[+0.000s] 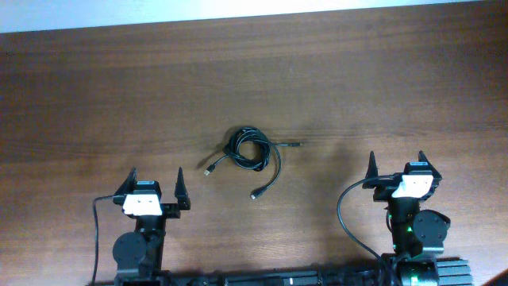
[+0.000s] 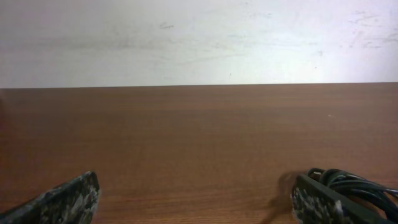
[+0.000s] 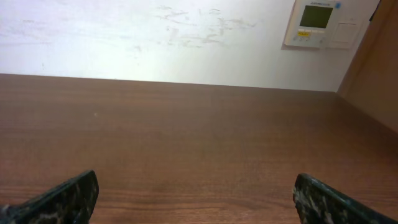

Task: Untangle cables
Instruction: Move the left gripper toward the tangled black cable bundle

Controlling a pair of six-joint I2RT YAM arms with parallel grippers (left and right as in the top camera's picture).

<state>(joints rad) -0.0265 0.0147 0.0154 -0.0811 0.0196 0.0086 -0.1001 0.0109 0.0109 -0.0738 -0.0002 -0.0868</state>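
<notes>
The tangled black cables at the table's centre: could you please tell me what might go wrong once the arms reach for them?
The thin black cables lie coiled in one small bundle, so the open left gripper might pinch several cords together and tighten the tangle. They lie flat on the brown wooden table, so a closing grip may scrape the wood or miss.

Brown wooden table [image 3: 199,143], scuffed white wall [image 3: 124,37], wall-mounted control panel [image 3: 316,22].
</notes>
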